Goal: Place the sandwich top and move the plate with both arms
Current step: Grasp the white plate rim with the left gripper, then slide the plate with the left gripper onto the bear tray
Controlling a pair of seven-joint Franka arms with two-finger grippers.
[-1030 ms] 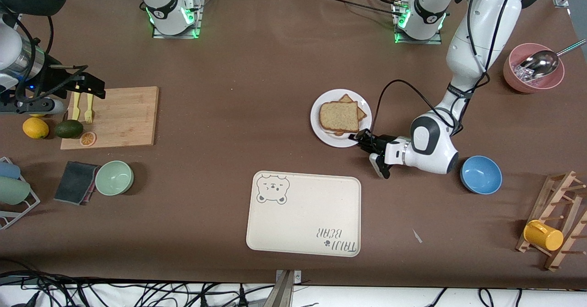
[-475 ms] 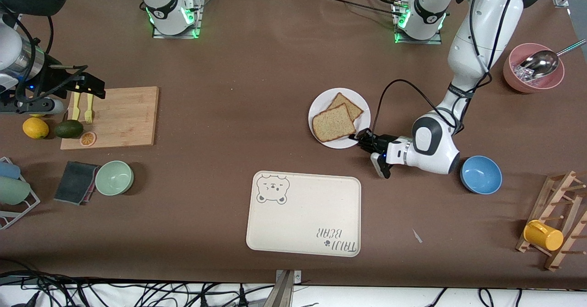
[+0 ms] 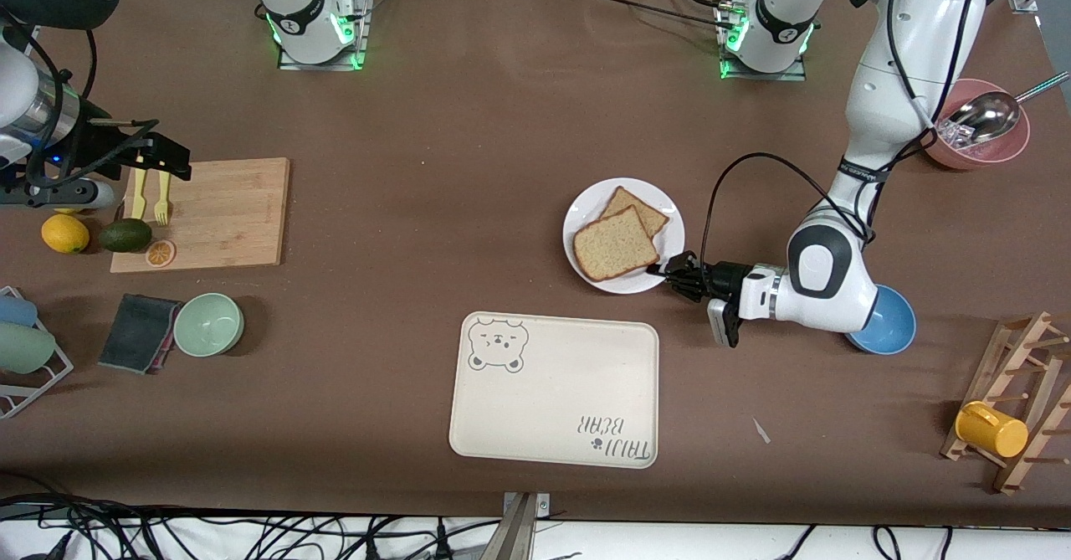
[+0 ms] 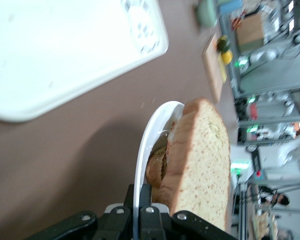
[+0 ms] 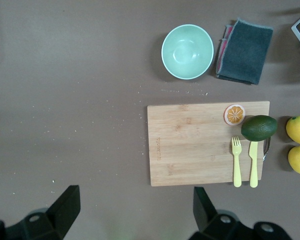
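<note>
Sandwich top (image 3: 615, 244) lies on the plate (image 3: 661, 280) mid-counter, over the other slice (image 3: 643, 208). Left gripper (image 3: 676, 274) has its fingers pinched shut on the plate's rim. Right gripper (image 5: 135, 210) waits above the cutting board (image 3: 222, 213), fingers spread wide, empty

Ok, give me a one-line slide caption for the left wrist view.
Left claw shut on the rim of the white plate, sandwich on it, cream tray alongside.
</note>
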